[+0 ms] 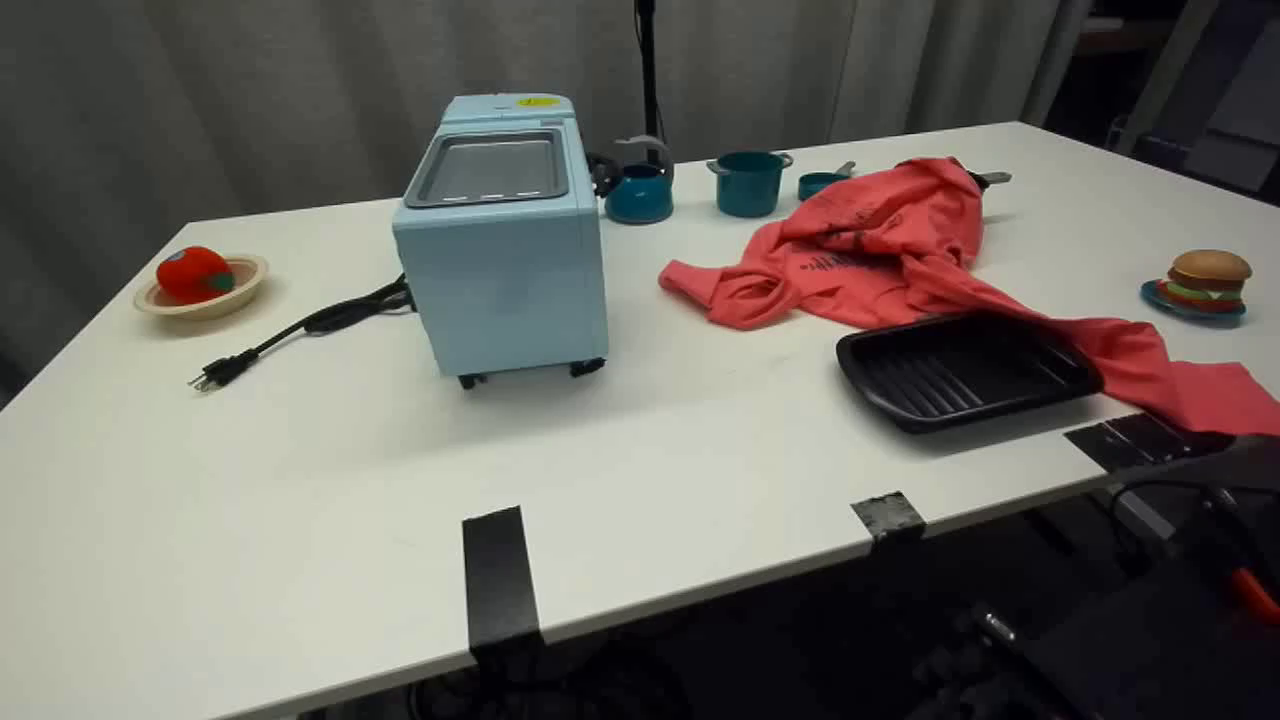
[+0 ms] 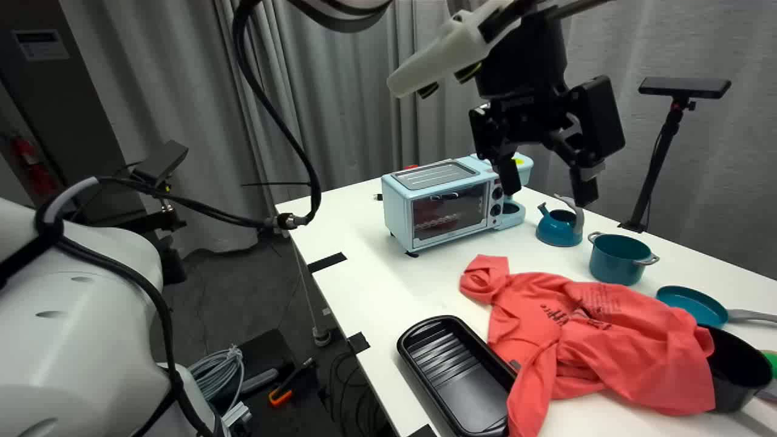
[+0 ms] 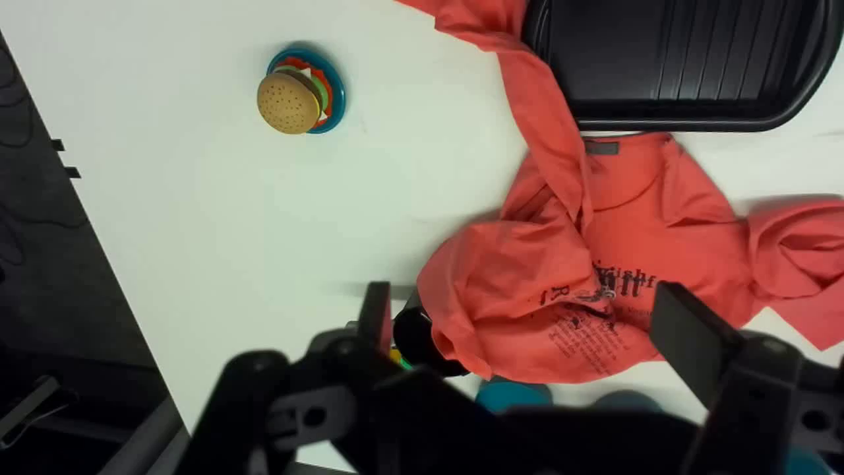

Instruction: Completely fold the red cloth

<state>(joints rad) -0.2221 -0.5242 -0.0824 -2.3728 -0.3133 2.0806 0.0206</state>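
Fingers (image 3: pixel 689 343) apart, seemingly above red cloth (image 3: pixel 560 264).

White table (image 1: pixel 330 520) is carrying the setup. Light-blue toaster oven (image 1: pixel 505 280) is standing on it, black cord (image 1: pixel 345 315) trailing beside. Beige plate (image 1: pixel 200 309) is sitting on the oven's cord side. Teal kettle (image 2: pixel 557 230), teal pot (image 2: pixel 618 264) and teal pan (image 2: pixel 692 303) are standing near one edge. Red cloth (image 2: pixel 583 340) is lying crumpled, crossing the rim of black tray (image 1: pixel 940 375) and partly covering black pot (image 2: pixel 732 391). Blue plate (image 3: pixel 337 99) is resting apart from the cloth. Black tape strips (image 1: pixel 500 575) are running over the opposite edge.
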